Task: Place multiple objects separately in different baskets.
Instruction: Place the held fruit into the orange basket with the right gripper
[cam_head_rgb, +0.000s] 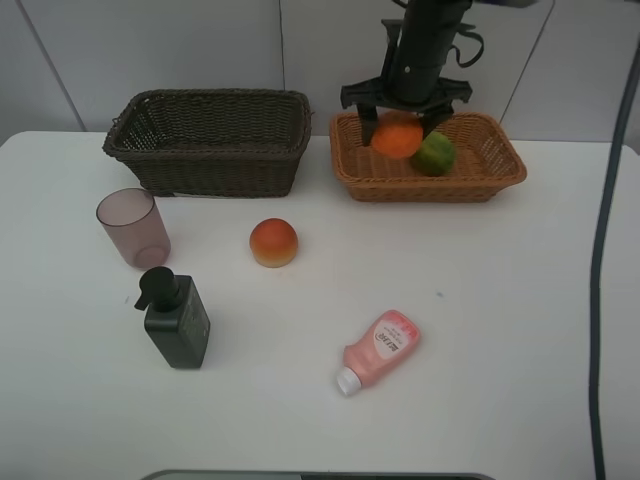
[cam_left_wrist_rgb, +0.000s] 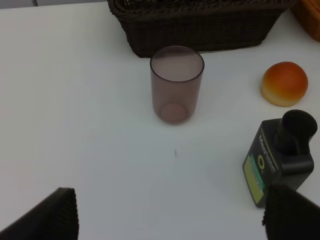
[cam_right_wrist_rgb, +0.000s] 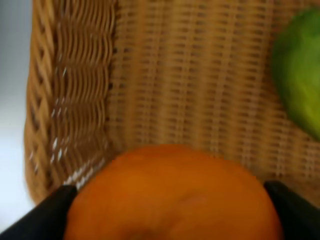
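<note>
Baskets stand side by side at the far edge of the white table (cam_head_rgb: 520, 330), apart from each other: the dark brown basket (cam_head_rgb: 220, 170) on the left and the light tan basket (cam_head_rgb: 430, 187) on the right. The right gripper (cam_head_rgb: 398, 125) hangs over the left part of the light tan basket and is closed on the orange (cam_head_rgb: 397, 140), pinching it from both sides. In the right wrist view the orange (cam_right_wrist_rgb: 170, 195) fills the space between the two black fingertips (cam_right_wrist_rgb: 47, 212), and the woven floor of the basket is seen behind it. It cannot be told if the orange touches this floor or is a little above it. The green fruit (cam_head_rgb: 436, 154) lies inside the same basket, just beside the orange on its right.

The left gripper (cam_left_wrist_rgb: 172, 217) is spread wide and holds nothing. It is above bare table, and its camera looks toward the pinkish cup (cam_left_wrist_rgb: 176, 82). This cup stands upright in front of the dark brown basket, with its mouth up. The peach-like fruit (cam_head_rgb: 273, 242) rests on the table in front of the right part of the dark brown basket. The black pump bottle (cam_head_rgb: 177, 322) stands upright near the cup, on its near side, not touching it. The pink tube (cam_head_rgb: 380, 348) lies flat, well apart from the bottle, with its white cap toward the near edge.
</note>
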